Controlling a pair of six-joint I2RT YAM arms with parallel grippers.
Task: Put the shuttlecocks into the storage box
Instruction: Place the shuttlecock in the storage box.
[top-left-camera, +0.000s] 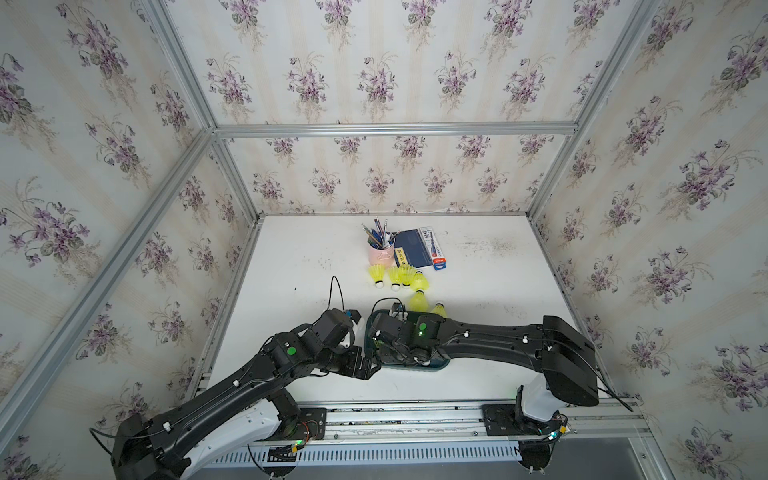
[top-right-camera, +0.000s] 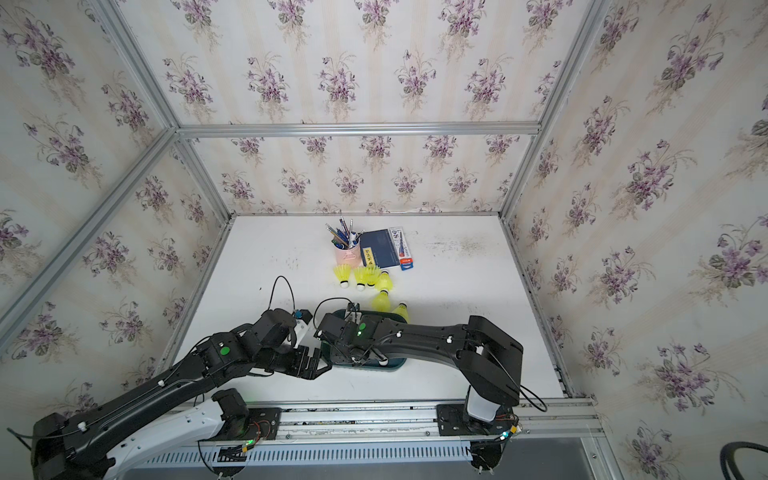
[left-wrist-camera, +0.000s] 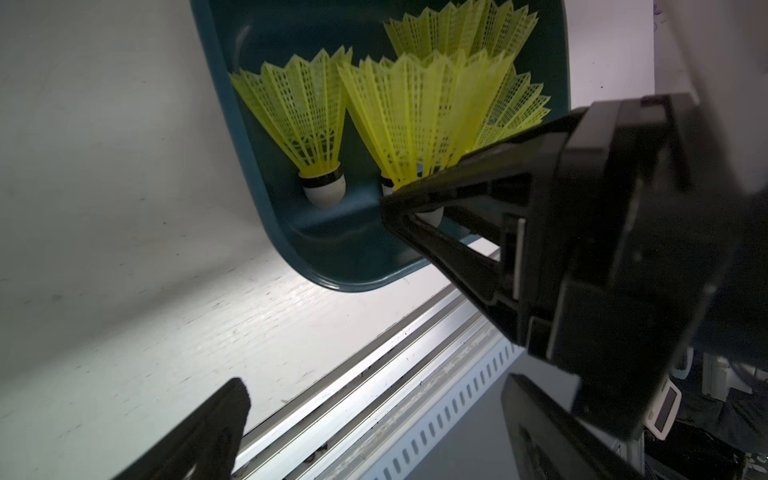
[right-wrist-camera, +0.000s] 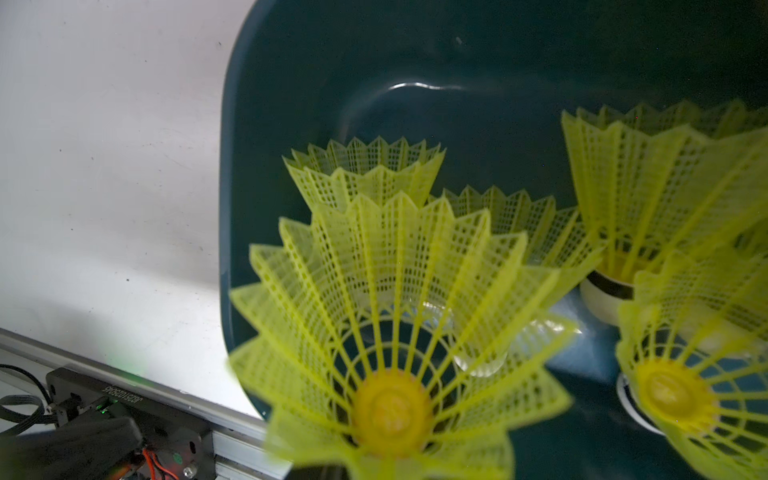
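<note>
Left fingers: the left fingers (top-left-camera: 368, 368) are spread wide and hold nothing. They hang low just beside the left end of the box, near the front edge of the counter.
Storage box: the shallow dark teal plastic storage box (left-wrist-camera: 332, 257) stands on the white counter (top-left-camera: 478, 332), near the middle of its front edge. In both top views the right arm covers most of it. Several neon yellow-green plastic shuttlecocks (left-wrist-camera: 303, 120) lie inside.
Right fingers: the right fingers (left-wrist-camera: 411, 208) pinch the white tip end of one held shuttlecock (left-wrist-camera: 419, 116) above the box floor, with its skirt over the others.
Outside the box: about six loose shuttlecocks (top-left-camera: 399, 276) lie behind the box, between it and the pink pen cup (top-left-camera: 381, 254). A dark blue booklet (top-left-camera: 411, 249) is at the cup's right.
Risk, release: the mesh skirt may catch on a neighbour's skirt or on a finger, so the shuttlecock could come out when the arm rises.
Risk, rim: the rim is low, and a shuttlecock dropped on top of the pile could roll over it.
Risk, arms: both arms are close together at the box. A careless move could push the box or make them collide.
</note>
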